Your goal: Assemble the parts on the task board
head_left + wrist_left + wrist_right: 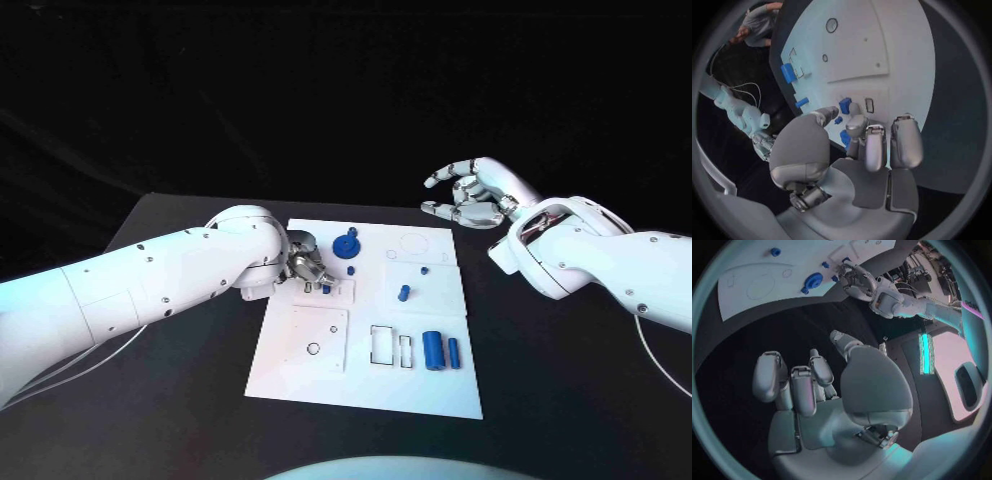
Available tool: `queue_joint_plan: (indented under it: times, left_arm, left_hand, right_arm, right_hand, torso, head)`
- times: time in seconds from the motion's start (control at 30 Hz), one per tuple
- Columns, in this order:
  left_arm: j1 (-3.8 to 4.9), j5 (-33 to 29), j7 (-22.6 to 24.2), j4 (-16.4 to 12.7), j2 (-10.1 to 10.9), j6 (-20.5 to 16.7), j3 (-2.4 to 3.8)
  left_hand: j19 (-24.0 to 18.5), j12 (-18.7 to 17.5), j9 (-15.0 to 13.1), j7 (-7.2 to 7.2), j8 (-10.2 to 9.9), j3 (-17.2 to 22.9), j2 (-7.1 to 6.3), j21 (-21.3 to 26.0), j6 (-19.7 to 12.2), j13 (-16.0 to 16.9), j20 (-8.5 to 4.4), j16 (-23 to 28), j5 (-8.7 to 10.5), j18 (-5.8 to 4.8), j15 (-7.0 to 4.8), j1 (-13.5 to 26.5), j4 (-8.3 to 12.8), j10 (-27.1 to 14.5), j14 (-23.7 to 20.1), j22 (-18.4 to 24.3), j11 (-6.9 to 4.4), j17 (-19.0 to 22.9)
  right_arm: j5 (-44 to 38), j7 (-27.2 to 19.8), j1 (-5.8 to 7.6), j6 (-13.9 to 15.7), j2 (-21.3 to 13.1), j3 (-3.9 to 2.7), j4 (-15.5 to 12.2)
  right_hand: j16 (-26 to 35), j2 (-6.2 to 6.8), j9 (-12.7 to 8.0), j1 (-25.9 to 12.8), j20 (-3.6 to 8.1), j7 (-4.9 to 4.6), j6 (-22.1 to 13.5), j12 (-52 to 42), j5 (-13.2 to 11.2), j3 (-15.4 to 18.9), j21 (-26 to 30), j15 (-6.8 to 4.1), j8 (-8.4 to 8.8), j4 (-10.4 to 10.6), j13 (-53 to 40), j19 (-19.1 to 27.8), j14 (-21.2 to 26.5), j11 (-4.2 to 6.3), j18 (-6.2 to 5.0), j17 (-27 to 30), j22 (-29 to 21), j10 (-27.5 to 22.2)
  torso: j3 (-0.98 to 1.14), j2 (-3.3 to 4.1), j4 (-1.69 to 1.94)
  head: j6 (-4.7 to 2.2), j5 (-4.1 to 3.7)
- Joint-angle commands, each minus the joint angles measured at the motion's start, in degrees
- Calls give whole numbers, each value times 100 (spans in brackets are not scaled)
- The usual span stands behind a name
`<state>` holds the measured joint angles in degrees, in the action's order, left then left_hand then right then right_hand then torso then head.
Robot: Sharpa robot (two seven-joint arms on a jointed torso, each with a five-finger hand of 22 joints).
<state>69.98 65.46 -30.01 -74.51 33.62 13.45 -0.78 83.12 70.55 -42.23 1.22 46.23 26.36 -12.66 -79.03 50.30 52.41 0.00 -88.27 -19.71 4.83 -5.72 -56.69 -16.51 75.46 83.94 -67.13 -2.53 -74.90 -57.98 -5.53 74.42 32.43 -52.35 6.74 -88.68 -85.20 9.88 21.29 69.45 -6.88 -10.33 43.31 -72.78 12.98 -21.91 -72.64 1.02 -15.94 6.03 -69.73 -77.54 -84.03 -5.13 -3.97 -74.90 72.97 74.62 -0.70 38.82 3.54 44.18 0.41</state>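
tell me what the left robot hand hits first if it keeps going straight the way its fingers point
Probably the small blue parts just ahead of the left robot hand, on the task board; depth there is unclear.

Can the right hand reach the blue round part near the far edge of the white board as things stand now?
Probably yes. The right hand hovers empty off the board's far right corner, and the blue round part lies uncovered, with the left hand beside it, not over it.
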Motion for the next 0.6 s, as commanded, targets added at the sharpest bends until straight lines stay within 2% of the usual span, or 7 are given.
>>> queue_joint_plan:
  times: [0.03, 0.1, 0.17, 0.4, 0.5, 0.53, 0.6]
  left_arm:
    - [0, -36, 12, -62, 23, -118, 33]
    - [1, -39, 12, -96, 51, -136, 66]
    - [5, -38, 11, -146, 95, -151, 128]
    - [59, -30, 11, -243, 215, -176, 304]
    - [161, -70, 25, -203, 260, -172, 358]
    - [203, -96, 31, -166, 270, -165, 369]
    - [268, -132, 40, -83, 278, -170, 380]
  left_hand:
    - [5, 4, 1, 31, -13, -84, -16, 31, -14, -2, -25, -11, 72, -46, -27, -1, -15, -62, 498, -3, 0, -1055]
    - [5, 8, 4, 33, -20, -152, 2, 31, -16, 1, -25, -10, 158, -46, -24, 17, -18, -70, 498, -5, 3, -1051]
    - [5, 16, 6, 33, -26, -212, 22, 33, -16, 9, -23, -12, 249, -46, -23, 24, -19, -74, 498, -5, 3, -1055]
    - [6, -1, 8, 33, -32, -250, 33, 33, -21, -24, -23, -11, 303, -46, -22, 21, -16, -93, 498, -7, 4, -1052]
    - [1, -41, 12, 40, -48, -270, 35, 40, -47, -95, -24, -7, 314, -43, -19, -12, -7, -137, 495, 4, 9, -1041]
    - [-9, -180, 55, 85, -153, -303, 45, 53, -177, -333, -21, 5, 312, -42, 4, -64, -11, -282, 486, 21, 43, -1010]
    - [-18, -279, 140, 157, -319, -343, 64, 63, -331, -500, 2, 11, 310, -42, 51, -114, -15, -398, 482, 32, 102, -995]
  right_arm:
    - [-4, -56, -7, 7, -2, 0, 5]
    - [-2, -56, -8, 8, -2, 0, 10]
    - [0, -53, -10, 7, -4, 0, 15]
    - [2, -47, -11, 6, -9, 0, 23]
    - [2, -43, -11, 6, -14, 0, 26]
    - [2, -42, -11, 6, -17, 0, 28]
    - [2, -38, -11, 7, -20, 0, 31]
  right_hand:
    - [24, 17, -6, -51, -3, 15, 18, 31, -15, -7, 36, -16, -36, 28, 6, 45, -263, -6, -101, -130, -9, -44]
    - [25, 21, -8, -58, -3, 15, 15, 28, -25, 1, 37, -16, -37, 38, 4, 44, -263, -6, -100, -130, -8, -42]
    - [25, 21, -8, -58, -3, 15, 15, 28, -25, 1, 37, -16, -37, 38, 4, 44, -263, -6, -100, -130, -8, -42]
    - [18, 21, -8, -59, -3, 15, 14, 20, -26, 2, 23, -16, -37, 40, -5, 33, -267, -6, -96, -148, 5, -34]
    - [18, 21, -8, -59, -3, 15, 14, 20, -26, 2, 23, -16, -37, 40, -5, 33, -267, -6, -96, -148, 5, -34]
    - [18, 21, -8, -59, -3, 15, 14, 20, -26, 2, 23, -16, -37, 40, -5, 33, -267, -6, -96, -148, 5, -34]
    - [18, 21, -8, -59, -3, 15, 14, 20, -26, 2, 23, -16, -37, 40, -5, 33, -267, -6, -96, -148, 5, -34]
  torso:
    - [-1, 0, -9]
    - [4, -1, -9]
    - [9, -5, -1]
    - [10, -8, 4]
    - [6, -5, 2]
    - [6, -6, 2]
    - [7, -5, 2]
  head:
    - [-3, -5]
    - [-7, -1]
    - [-15, -6]
    - [-33, -9]
    - [-55, -14]
    - [-56, -14]
    - [-60, -13]
